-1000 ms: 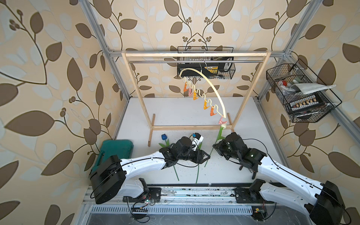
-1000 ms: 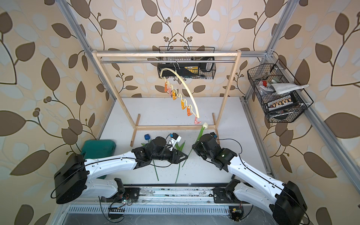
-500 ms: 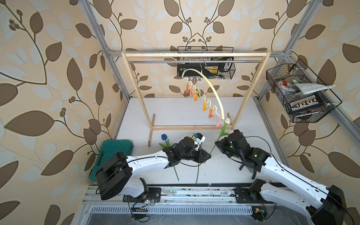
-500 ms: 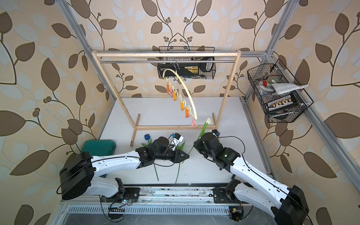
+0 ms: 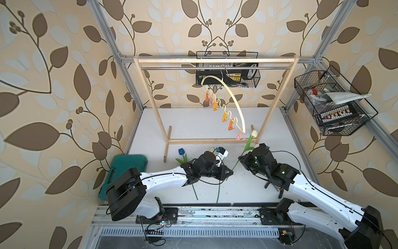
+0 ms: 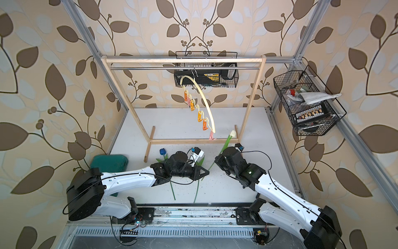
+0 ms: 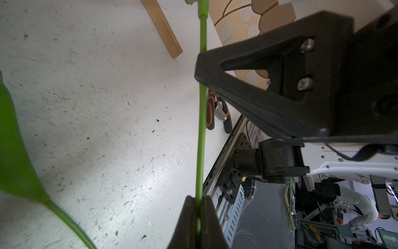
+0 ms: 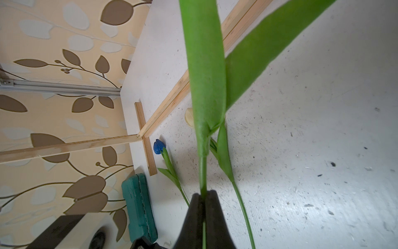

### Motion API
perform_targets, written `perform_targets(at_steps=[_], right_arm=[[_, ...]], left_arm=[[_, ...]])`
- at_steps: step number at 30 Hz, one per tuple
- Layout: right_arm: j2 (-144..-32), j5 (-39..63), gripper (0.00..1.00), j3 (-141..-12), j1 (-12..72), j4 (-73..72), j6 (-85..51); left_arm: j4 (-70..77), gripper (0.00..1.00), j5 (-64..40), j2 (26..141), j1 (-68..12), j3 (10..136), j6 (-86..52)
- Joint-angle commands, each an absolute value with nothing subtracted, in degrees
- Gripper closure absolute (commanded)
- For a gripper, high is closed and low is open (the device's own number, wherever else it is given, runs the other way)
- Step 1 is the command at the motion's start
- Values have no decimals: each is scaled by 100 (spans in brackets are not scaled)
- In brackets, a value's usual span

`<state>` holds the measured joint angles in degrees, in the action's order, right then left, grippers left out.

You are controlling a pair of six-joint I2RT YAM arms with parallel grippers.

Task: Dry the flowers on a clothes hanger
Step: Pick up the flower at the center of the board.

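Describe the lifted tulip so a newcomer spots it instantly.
Find the wooden rack and the cream hanger on its rod. Beside the hanger's lowest pink clip sits the raised cream tulip; unlike the blue tulip and other cream one, it's off the table.

White arms (image 5: 163,181), black joints (image 5: 267,166), thin black cables (image 5: 286,153)

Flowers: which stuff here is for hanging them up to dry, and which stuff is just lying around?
For the job:
- raised cream tulip
- blue tulip
- second cream tulip
- clothes hanger

Just lying about:
- green case
- pliers
- wire basket on the wall
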<state>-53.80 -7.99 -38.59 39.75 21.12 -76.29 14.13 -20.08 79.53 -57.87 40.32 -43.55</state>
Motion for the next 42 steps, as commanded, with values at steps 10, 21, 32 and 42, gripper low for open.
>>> perform_targets(at_steps=[10,21,32,42], right_arm=[[-5097,-322,55,-4384,4033,3579,-5052],[-4610,-2021,39,-4476,6211,3259,-2603],[-4475,-2677,38,-4046,7254,1633,-526],[-4407,-2398,44,-4122,7304,1274,57]], left_arm=[[-2758,100,-1185,7868,-5828,5841,-4691],[-3651,100,-3178,6618,-4655,5536,-5234],[-4446,100,-4558,6107,-4279,6186,-5238],[-5000,100,-5032,5916,-4036,6275,-5884]])
